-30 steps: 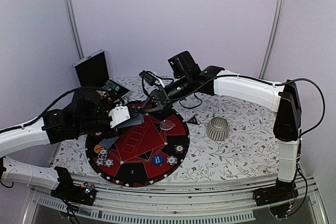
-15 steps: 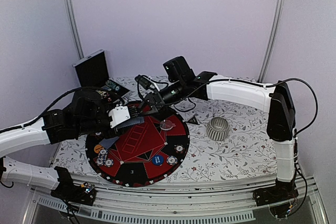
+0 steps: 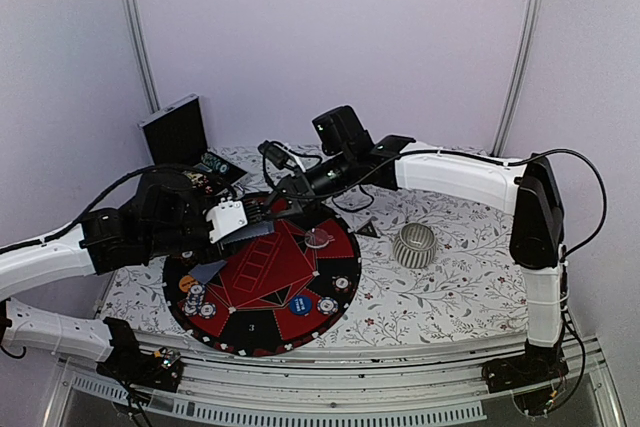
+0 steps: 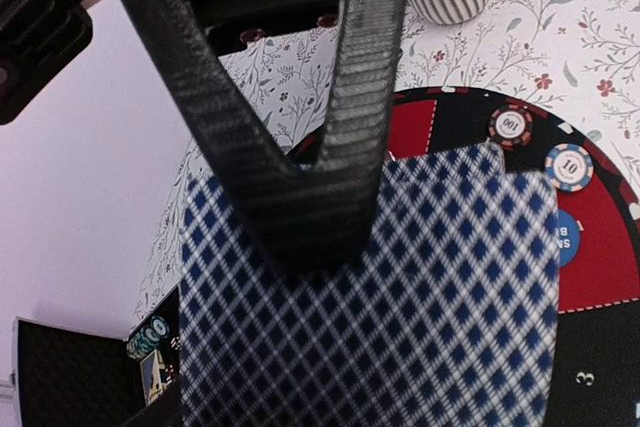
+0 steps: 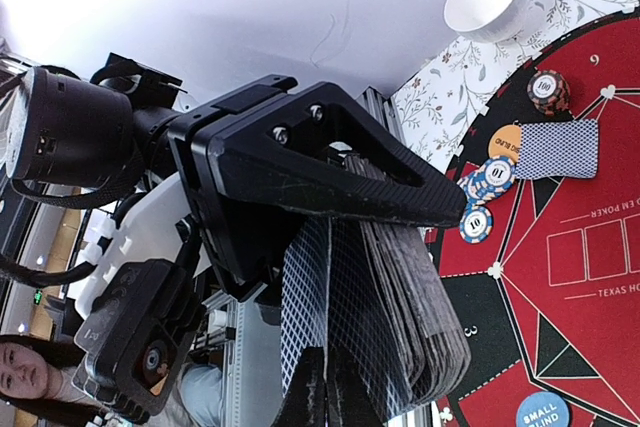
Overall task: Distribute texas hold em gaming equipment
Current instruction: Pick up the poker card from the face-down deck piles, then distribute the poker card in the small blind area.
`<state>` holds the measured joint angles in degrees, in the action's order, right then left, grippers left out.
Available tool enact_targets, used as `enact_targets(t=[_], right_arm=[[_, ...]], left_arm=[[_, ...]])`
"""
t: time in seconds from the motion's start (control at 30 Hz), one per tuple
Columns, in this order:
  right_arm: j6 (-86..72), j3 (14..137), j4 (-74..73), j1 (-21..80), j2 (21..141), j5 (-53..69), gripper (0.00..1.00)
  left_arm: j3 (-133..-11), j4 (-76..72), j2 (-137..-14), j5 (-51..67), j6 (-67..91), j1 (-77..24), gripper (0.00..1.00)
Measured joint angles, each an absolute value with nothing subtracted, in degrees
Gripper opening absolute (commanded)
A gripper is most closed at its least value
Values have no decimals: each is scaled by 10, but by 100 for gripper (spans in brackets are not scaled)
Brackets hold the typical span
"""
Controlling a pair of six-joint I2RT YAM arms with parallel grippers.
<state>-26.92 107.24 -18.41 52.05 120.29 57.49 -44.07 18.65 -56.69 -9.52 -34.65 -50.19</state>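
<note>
Flowered Table, Round Poker Mat, Deck Held Over It

Pale walls and two metal posts stand behind a table under a flowered cloth, with a round black-and-red poker mat on its left half. Much is masked. From above, the left arm covers the mat's far-left part. In the left wrist view the deck of playing cards fills most of the picture, blurred, and cuts off part of the blue disc.

The left claw stands roughly half open, clamped on that deck above the mat's far-left part, its lower finger hidden under the cards. The right claw is fully closed, its tips at the lower edge of one card splayed off the deck; whether that card is actually pinched I cannot tell.

- **Cards:** one single card lies face down on the mat, just beside the orange disc.
- **Discs:** there are three, the third being the clear disc on the mat's far-right part.
- **Chips, left side:** a small stack of dark chips, the top one marked 100, and at least three blue-and-white chips, one reading 10.
- **Chips, near right:** a single dark chip marked 100 and a blue chip marked 10.
- **Other things:** one ribbed silver cup stands on the cloth right of the mat. One black hinged case stands open at the far left, with chips inside too small to count.

The blue disc reads SMALL BLIND. The mat shows EM POKER, TEXAS cut off at the frame edge, and the numerals 3 and 9
</note>
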Motion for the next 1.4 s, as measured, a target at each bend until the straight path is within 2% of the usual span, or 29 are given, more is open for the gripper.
enact_targets(t=[0.7, 0.97, 1.13, 1.27, 1.4], right_arm=[[-229, 1048, -217, 481, 1140, 538, 1], [-202, 999, -259, 436, 1080, 488, 1], [-195, 921, -270, 411, 1012, 447, 1], [-199, 858, -270, 427, 992, 415, 1], [-197, 838, -277, 484, 1027, 403, 1]], left_arm=[[-432, 183, -559, -96, -333, -498, 57], [-431, 183, -557, -99, -316, -488, 57], [-429, 188, -545, -106, -303, -482, 57], [-425, 192, -529, -115, -296, -480, 57], [-425, 196, -524, -120, -289, -479, 57]])
